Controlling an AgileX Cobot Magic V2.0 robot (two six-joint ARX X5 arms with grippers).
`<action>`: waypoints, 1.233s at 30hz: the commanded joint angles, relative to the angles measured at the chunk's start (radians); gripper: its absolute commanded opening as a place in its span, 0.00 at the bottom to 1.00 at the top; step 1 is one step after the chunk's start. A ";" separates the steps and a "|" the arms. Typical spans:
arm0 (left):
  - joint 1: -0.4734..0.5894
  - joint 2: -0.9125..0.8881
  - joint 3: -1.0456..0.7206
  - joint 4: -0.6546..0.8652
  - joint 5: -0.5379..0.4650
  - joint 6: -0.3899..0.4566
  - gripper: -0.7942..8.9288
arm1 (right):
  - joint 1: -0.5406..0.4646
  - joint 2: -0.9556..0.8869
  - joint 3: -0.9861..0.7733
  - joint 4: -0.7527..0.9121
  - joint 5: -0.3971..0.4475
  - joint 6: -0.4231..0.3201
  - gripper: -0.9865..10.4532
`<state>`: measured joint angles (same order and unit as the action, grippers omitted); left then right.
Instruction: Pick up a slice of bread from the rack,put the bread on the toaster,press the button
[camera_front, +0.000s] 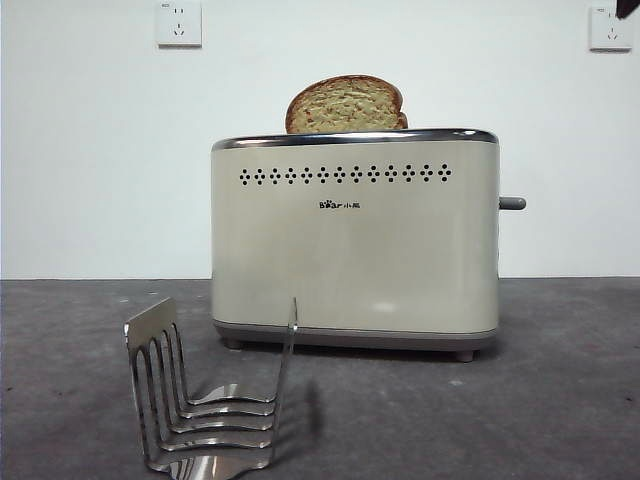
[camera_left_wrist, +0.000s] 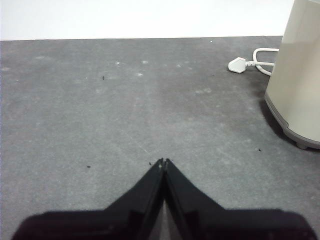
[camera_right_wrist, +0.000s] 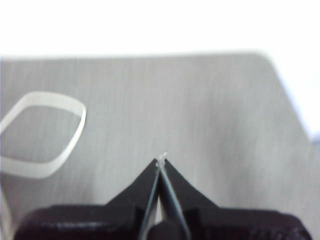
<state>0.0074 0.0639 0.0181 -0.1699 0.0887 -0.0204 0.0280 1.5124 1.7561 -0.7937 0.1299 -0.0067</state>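
The slice of bread (camera_front: 345, 105) stands upright in the top slot of the cream toaster (camera_front: 355, 240), its domed top poking above the chrome rim. The grey button (camera_front: 512, 203) sticks out of the toaster's right side. In front, at the lower left, the steel rack (camera_front: 205, 405) holds no bread. My left gripper (camera_left_wrist: 163, 162) is shut with nothing in it, low over the grey table, with the toaster's corner (camera_left_wrist: 297, 75) off to one side. My right gripper (camera_right_wrist: 161, 160) is also shut on nothing, over the grey table. A black tip (camera_front: 628, 8) shows at the front view's top right corner.
A white plug and cord (camera_left_wrist: 250, 62) lie on the table behind the toaster. A loop of white cord (camera_right_wrist: 42, 135) shows in the right wrist view. Two white wall sockets (camera_front: 178, 23) sit high on the back wall.
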 joint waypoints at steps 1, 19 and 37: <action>-0.002 0.002 -0.011 0.009 -0.003 -0.009 0.08 | 0.001 -0.028 -0.007 0.098 0.002 -0.048 0.09; -0.002 0.003 -0.011 0.009 -0.003 -0.009 0.08 | -0.010 -0.769 -0.855 0.803 0.101 -0.127 0.09; -0.002 0.004 -0.011 0.009 -0.003 -0.009 0.08 | -0.030 -1.463 -1.636 0.673 -0.143 -0.129 0.09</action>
<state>0.0074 0.0666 0.0181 -0.1699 0.0887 -0.0208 -0.0006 0.0681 0.1371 -0.1207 -0.0025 -0.1310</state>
